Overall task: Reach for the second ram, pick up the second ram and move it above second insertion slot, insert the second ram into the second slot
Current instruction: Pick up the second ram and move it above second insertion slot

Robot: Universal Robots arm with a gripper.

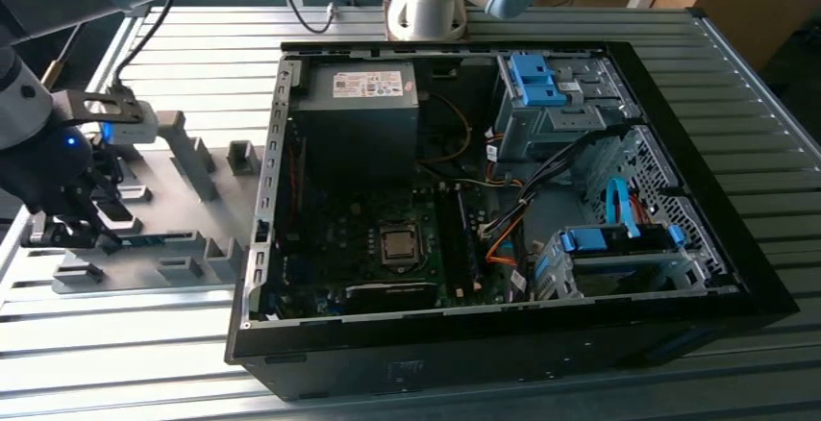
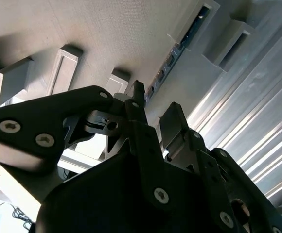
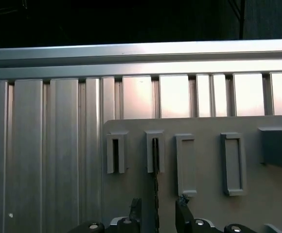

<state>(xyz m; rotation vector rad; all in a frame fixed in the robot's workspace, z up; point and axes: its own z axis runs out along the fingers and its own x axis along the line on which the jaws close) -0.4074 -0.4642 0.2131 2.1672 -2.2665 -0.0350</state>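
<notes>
Gripper (image 3: 158, 208) jaws apart, one finger on each side of the second ram (image 3: 155, 170), gaps visible on both sides. Ram stands on edge in a slot block of the grey holder plate (image 3: 206, 165). In the exterior view, gripper and plate sit at left, open PC case (image 1: 513, 200) at right.

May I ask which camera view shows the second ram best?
The second wrist view: the second ram runs lengthwise in its grey holder, chips visible. The first wrist view shows it edge-on, a dark line between the fingers of the open gripper; the exterior view, a blue-green strip.
</notes>
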